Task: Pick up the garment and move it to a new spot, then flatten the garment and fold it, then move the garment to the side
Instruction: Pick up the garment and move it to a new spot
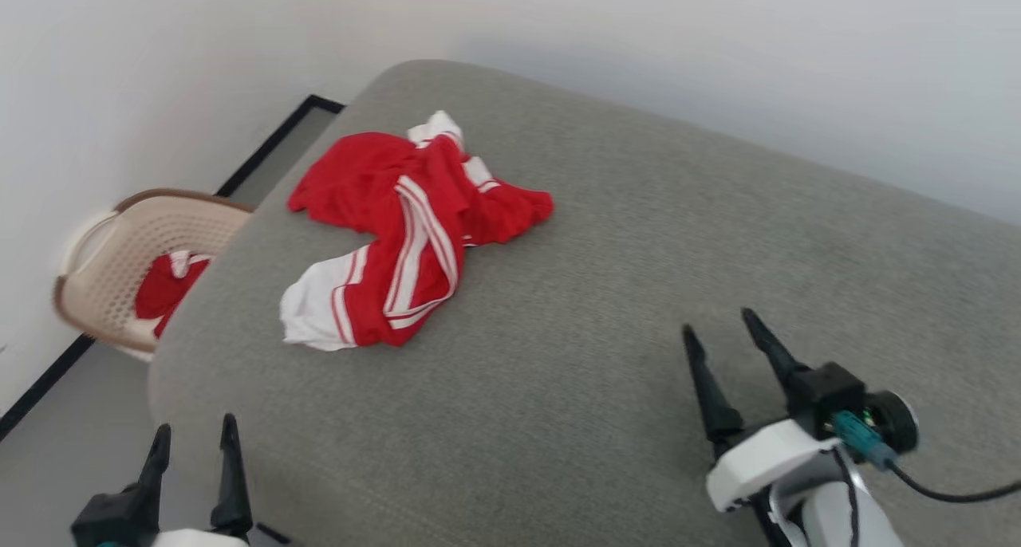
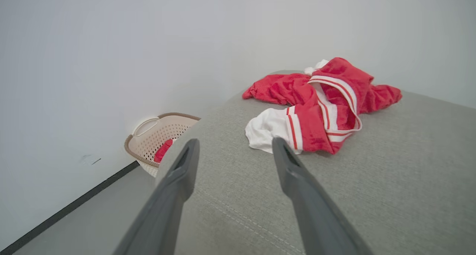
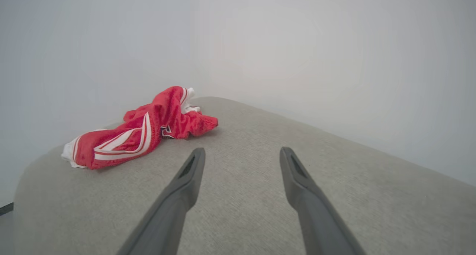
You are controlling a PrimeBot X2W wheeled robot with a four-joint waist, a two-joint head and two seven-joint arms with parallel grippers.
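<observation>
Lying crumpled, the garment (image 1: 407,236) looks soft and light (likely floppy), best pinched at a raised fold; left gripper (image 1: 197,423) and right gripper (image 1: 717,320) both gape, empty.

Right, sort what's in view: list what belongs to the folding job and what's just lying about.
Job: garment, crumpled on the cushion; left gripper, open; right gripper, open.
Lying about: basket beside the cushion; red cloth in it.

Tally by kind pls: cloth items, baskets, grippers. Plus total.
Red-and-white cloth items: 2 (garment crumpled on the grey cushion; another cloth in the basket)
Baskets: 1
Grippers: 2 (left gripper, right gripper, both open, holding nothing)
Total: 5
</observation>
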